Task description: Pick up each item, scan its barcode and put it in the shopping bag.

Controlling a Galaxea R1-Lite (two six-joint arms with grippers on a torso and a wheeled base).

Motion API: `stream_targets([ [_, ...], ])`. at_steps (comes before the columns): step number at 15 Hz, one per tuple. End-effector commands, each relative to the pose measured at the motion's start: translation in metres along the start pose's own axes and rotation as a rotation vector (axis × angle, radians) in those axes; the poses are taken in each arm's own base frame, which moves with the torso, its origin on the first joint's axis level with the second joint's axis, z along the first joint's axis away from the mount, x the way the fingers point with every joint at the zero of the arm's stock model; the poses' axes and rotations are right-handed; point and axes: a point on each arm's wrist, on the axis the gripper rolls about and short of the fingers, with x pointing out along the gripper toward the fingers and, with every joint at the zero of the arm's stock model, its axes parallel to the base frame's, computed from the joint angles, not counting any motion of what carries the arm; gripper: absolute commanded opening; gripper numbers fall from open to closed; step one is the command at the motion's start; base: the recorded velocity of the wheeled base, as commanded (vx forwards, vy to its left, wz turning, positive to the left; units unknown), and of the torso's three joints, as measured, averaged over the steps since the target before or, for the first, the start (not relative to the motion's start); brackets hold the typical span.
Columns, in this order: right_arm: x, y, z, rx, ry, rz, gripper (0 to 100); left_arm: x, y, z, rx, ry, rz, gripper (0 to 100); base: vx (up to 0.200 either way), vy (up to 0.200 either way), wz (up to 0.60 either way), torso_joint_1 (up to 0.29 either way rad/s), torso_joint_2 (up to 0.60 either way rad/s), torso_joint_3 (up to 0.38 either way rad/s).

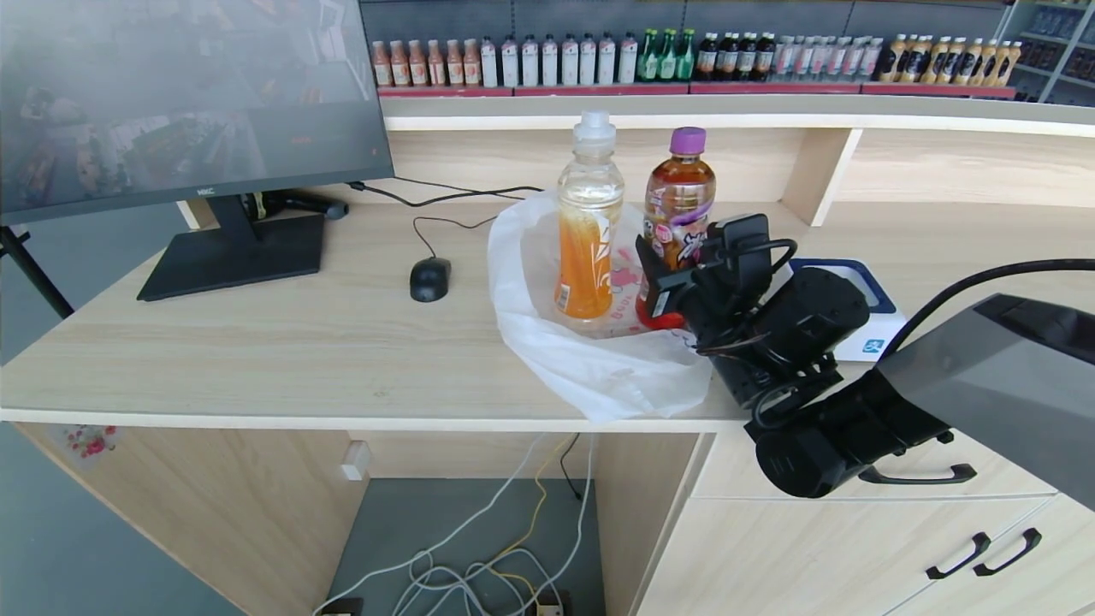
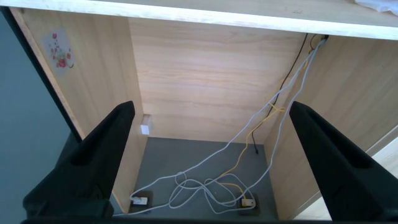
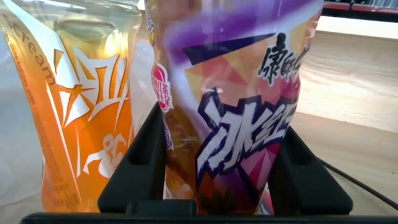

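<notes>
A brown tea bottle (image 1: 680, 192) with a purple cap and purple label stands upright on the white shopping bag (image 1: 599, 368) on the wooden counter. My right gripper (image 1: 667, 275) is shut on its lower body; the right wrist view has the label (image 3: 236, 93) between both fingers (image 3: 144, 158). Right beside it, on the side towards the monitor, stands an orange drink bottle (image 1: 588, 231) with a clear cap, also on the bag (image 3: 81, 106). My left gripper (image 2: 211, 162) is open above and in front of the counter edge, holding nothing.
A monitor (image 1: 171, 94) and a black mouse (image 1: 429, 279) sit on the counter's left. A white and blue pad (image 1: 864, 329) lies behind my right arm. Cables (image 2: 211, 180) trail under the counter. Drawers (image 1: 941, 513) are at the lower right. Bottle shelves (image 1: 684, 56) line the back.
</notes>
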Motion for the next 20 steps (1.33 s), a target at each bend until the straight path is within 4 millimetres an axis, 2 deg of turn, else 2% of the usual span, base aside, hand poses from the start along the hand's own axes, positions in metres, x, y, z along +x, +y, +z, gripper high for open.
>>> stream_targets([
  [1,0.000,0.001,-0.002,-0.001,0.006,0.001,0,0.000,0.000,0.000,-0.001,-0.001,0.001,100,0.000,0.000,0.00,0.000,0.00,0.000],
  [5,0.001,0.000,0.001,0.008,-0.006,-0.001,0,0.000,0.000,0.000,0.001,-0.001,0.001,100,0.000,0.000,0.00,0.000,0.00,0.000],
  [6,0.000,0.001,0.000,0.011,-0.001,0.000,100,0.000,0.000,0.000,0.001,-0.001,-0.001,100,0.000,0.000,0.00,0.000,0.00,0.000],
  [18,-0.003,-0.006,0.012,0.019,-0.013,-0.012,100,0.000,0.000,0.000,0.001,0.000,0.001,100,0.000,0.000,0.00,0.000,0.00,0.000],
  [20,-0.010,-0.009,0.017,0.018,0.000,-0.009,100,0.000,0.000,0.000,0.001,-0.001,0.001,100,0.000,0.000,0.00,0.000,0.00,0.000],
])
